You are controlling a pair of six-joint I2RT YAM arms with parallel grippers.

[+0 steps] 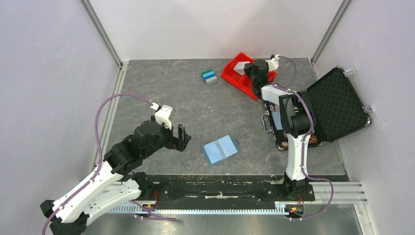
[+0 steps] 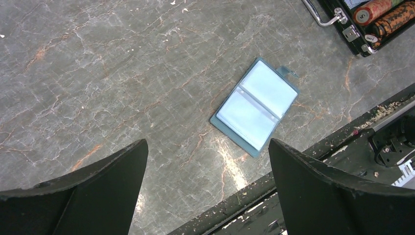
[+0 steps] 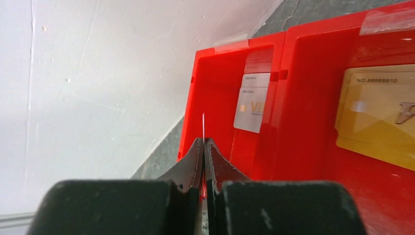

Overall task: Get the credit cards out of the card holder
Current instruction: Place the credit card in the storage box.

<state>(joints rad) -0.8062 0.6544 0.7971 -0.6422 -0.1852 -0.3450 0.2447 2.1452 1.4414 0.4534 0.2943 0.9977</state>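
The light-blue card holder (image 1: 220, 149) (image 2: 255, 106) lies spread open on the table, and its two panels look pale with no card showing. My left gripper (image 1: 182, 138) (image 2: 208, 142) hovers open just left of it, apart from it. My right gripper (image 1: 248, 69) (image 3: 204, 141) is shut over the red bin (image 1: 234, 73) (image 3: 235, 46). A thin white edge of a credit card (image 3: 203, 125) sticks out from between its fingertips. A whitish-grey credit card (image 3: 252, 110) leans in the bin's left compartment. An orange-gold credit card (image 3: 379, 115) lies in the right one.
A black foam-lined case (image 1: 337, 103) stands open at the right, with poker chips (image 2: 386, 14) in its tray. A small stack of toy bricks (image 1: 209, 76) sits left of the red bin. White walls enclose the table on three sides.
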